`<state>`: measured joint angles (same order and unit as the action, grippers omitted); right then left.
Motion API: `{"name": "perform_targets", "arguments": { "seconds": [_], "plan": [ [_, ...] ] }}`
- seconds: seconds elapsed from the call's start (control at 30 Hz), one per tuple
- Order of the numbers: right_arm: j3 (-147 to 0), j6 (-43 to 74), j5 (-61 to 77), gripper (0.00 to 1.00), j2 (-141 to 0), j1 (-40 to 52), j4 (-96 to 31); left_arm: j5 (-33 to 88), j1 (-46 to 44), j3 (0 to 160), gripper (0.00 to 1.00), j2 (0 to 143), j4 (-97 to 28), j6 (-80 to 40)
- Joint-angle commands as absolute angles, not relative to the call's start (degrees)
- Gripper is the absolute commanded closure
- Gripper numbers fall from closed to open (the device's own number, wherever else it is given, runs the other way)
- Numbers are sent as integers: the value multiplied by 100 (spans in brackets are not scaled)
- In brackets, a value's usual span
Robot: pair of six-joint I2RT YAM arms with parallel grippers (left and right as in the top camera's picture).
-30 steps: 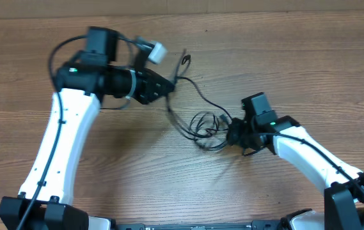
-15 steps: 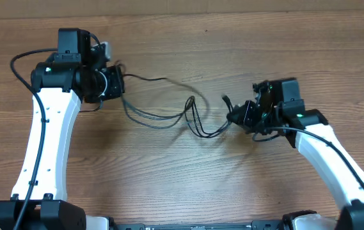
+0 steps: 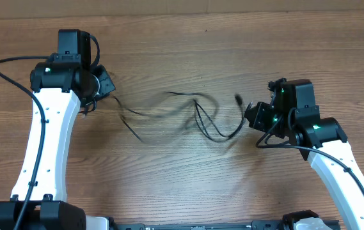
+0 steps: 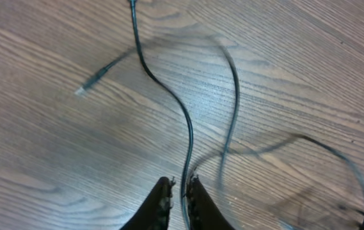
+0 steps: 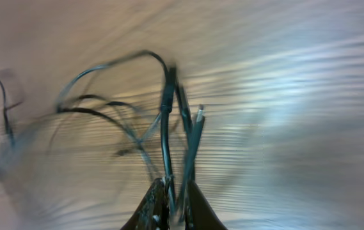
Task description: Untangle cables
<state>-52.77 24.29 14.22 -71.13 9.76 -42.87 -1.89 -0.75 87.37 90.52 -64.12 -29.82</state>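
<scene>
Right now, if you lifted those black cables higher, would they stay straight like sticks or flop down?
Probably flop. The cables sag in loose curves and loops between the left gripper and right gripper, so they look soft, not stiff. They're very thin, so likely light. The loops cross each other, so pulling might snag them.

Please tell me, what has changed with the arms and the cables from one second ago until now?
The arms drew apart: the left gripper moved far to the left, the right gripper a little to the right. The cables, earlier a tight bundle between them, are now pulled out into long loose loops. The left gripper has just let go of cable, which is falling; the right gripper still pinches cable. The table is unchanged.
</scene>
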Motion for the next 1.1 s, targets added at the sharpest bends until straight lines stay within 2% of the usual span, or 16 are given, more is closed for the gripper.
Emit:
{"name": "perform_targets", "arguments": {
  "seconds": [0.0, 0.07, 0.13, 0.17, 0.2, 0.27, 0.33, 0.43, 0.47, 0.73, 0.97, 1.07],
  "plan": [
    [-5439, 2394, 281, 91, -7024, 950, -4475, 148, -91, 8886, 92, 8882, -6427, -3461],
    [-5439, 2394, 266, 91, -7024, 952, -4580, 375, -119, 8829, 96, 8882, -6337, -3494],
    [-5439, 2397, 351, 91, -7024, 952, -4622, 443, -174, 8761, 95, 8884, -6270, -3500],
    [-5439, 2397, 478, 90, -7024, 952, -4619, 467, -204, 8724, 91, 8884, -6257, -3544],
    [-5439, 2397, 683, 87, -7024, 952, -4613, 517, -248, 8680, 82, 8884, -6259, -3642],
    [-5439, 2397, 1070, 76, -7024, 961, -4569, 705, -342, 8589, 57, 8886, -6259, -3782],
    [-5439, 2397, 1470, 70, -7032, 969, -4510, 873, -469, 8468, 41, 8886, -6252, -3929],
    [-5439, 2397, 2003, 61, -7081, 969, -4447, 906, -696, 8252, 32, 8886, -6184, -4141],
    [-5439, 2397, 2121, 54, -7100, 969, -4442, 908, -799, 8160, 28, 8886, -6139, -4224],
    [-5439, 2421, 2220, 34, -7293, 967, -4451, 1173, -1710, 7467, 21, 8886, -5557, -4438],
    [-5437, 2416, 2217, 26, -7345, 967, -4473, 1144, -2427, 7070, 12, 8886, -4899, -4438],
    [-5437, 2416, 2215, 21, -7345, 967, -4471, 1142, -2635, 6956, 3, 8886, -4733, -4440]
  ]
}}
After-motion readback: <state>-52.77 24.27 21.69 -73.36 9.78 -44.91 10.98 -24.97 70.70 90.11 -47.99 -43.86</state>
